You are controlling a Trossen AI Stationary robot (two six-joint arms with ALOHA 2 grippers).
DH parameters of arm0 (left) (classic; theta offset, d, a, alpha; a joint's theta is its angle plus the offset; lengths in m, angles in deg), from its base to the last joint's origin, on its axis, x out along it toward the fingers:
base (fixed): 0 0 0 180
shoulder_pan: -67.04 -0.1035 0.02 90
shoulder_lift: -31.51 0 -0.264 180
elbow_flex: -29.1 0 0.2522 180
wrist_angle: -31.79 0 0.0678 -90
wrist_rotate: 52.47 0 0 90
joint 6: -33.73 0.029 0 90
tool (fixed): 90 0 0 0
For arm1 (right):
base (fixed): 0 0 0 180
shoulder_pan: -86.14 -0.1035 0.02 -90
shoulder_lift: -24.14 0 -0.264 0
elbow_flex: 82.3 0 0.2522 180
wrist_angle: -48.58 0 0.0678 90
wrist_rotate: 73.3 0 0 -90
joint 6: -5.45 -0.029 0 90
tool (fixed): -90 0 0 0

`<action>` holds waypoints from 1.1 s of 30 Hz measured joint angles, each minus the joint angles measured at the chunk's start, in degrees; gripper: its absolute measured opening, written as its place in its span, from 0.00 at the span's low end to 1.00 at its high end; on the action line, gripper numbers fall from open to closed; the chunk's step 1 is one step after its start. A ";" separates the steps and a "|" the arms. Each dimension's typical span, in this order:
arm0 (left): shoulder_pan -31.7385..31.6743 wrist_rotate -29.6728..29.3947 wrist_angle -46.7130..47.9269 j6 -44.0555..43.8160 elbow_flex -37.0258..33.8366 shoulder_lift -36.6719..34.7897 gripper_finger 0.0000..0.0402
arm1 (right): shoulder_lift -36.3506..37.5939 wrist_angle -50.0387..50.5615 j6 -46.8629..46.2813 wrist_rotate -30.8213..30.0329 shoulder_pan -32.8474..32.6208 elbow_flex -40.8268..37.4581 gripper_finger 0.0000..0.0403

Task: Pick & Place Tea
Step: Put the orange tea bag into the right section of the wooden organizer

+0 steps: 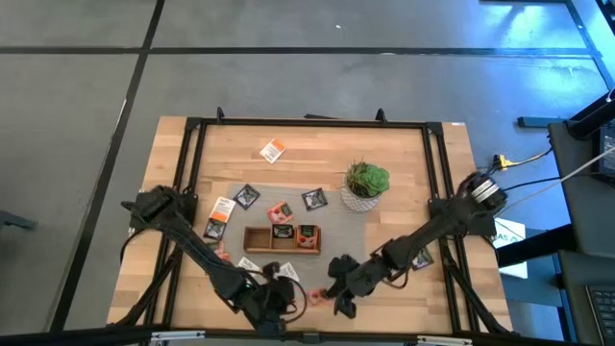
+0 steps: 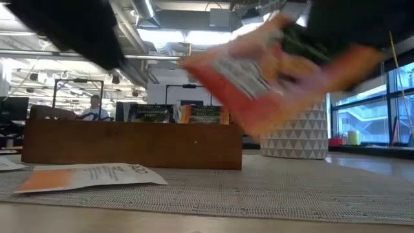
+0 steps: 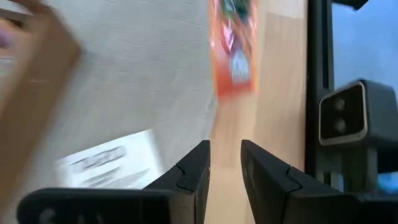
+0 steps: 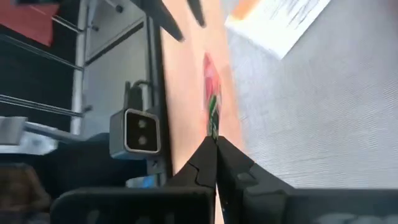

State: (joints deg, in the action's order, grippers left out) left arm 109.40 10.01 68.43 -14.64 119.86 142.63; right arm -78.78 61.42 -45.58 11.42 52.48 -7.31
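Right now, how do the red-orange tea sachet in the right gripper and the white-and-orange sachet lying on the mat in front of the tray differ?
The red-orange tea sachet is pinched edge-on in the shut right gripper and lifted off the mat, tilted; the white-and-orange sachet lies flat on the grey mat, untouched. The first is mostly red-orange, the second mostly white with an orange end. Both are flat paper packets.

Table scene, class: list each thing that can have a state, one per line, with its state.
Right gripper: shut on the red-orange tea sachet, edge-on between its fingers.
Left gripper: open, holding nothing.
Wooden tray: sachets standing in its compartments.
White-and-orange sachet: lying flat on the mat.
Potted plant: upright.
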 joint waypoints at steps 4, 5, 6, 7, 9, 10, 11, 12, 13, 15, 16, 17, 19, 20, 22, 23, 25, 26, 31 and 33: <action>0.23 -0.47 9.96 4.96 0.00 -6.08 0.21 | 5.57 6.15 7.21 -1.09 3.17 0.61 0.01; 0.23 -0.07 11.96 6.77 0.00 -7.52 0.22 | 6.45 8.71 9.45 -1.05 4.30 1.49 0.01; 0.23 0.18 13.47 8.31 0.02 -8.74 0.22 | 6.98 11.76 11.78 -1.15 5.57 2.83 0.01; 0.24 0.23 14.45 9.53 0.02 -9.88 0.22 | 7.11 14.90 14.10 -1.21 6.69 4.75 0.01; 0.38 0.04 15.93 11.22 0.04 -11.77 0.21 | 6.76 22.37 19.28 -1.72 8.89 9.01 0.01; 0.38 0.06 15.88 11.70 0.05 -12.61 0.21 | 6.03 25.31 21.27 -2.37 9.82 11.35 0.01; 0.40 0.06 15.72 11.98 0.11 -13.31 0.22 | 5.15 28.06 23.33 -3.10 10.63 13.55 0.01; 0.40 0.04 15.67 12.14 0.11 -13.81 0.21 | 4.33 31.01 25.25 -4.07 11.48 15.41 0.01; 0.40 0.04 15.57 12.14 0.11 -14.01 0.21 | 3.44 33.82 27.06 -4.13 12.24 17.24 0.01; 0.42 -0.23 15.26 12.16 0.11 -13.92 0.21 | 1.83 37.21 30.13 -4.17 13.53 20.36 0.00; 0.58 -0.34 15.49 12.38 0.11 -13.82 0.22 | 1.05 38.84 31.42 -4.26 14.13 21.58 0.00; 0.66 -0.42 15.45 12.68 0.11 -13.62 0.22 | 0.37 40.28 32.63 -4.30 14.62 22.46 0.00; 0.69 -0.39 15.87 13.54 0.11 -13.30 0.21 | -1.09 41.30 34.41 -4.30 15.65 23.35 0.00; 0.70 -0.24 16.27 13.85 0.11 -13.25 0.21 | -1.63 40.99 34.95 -4.30 16.04 23.43 0.00; 0.73 -0.39 16.22 13.82 0.11 -13.27 0.22 | -2.57 41.37 35.24 -4.28 16.82 23.45 0.01; 0.71 -0.61 16.24 13.80 0.11 -13.27 0.21 | -3.01 41.42 35.26 -4.27 17.08 23.47 0.01; 0.83 -1.08 16.29 13.87 0.11 -13.27 0.21 | -3.97 42.34 36.08 -4.26 17.64 23.47 0.01; 0.89 -1.14 16.29 13.87 0.11 -13.27 0.22 | -4.32 42.44 36.60 -4.27 17.78 23.47 0.01; 1.10 -1.14 16.33 13.78 0.11 -13.27 0.21 | -4.67 42.31 36.45 -4.26 18.20 23.47 0.01; 1.04 -1.14 16.36 13.76 0.11 -13.27 0.22 | -4.67 42.33 36.51 -4.24 18.20 23.47 0.02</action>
State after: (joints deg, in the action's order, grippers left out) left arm 110.44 8.87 84.78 -0.88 119.97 129.36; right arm -83.45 103.75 -9.08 7.18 70.68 16.16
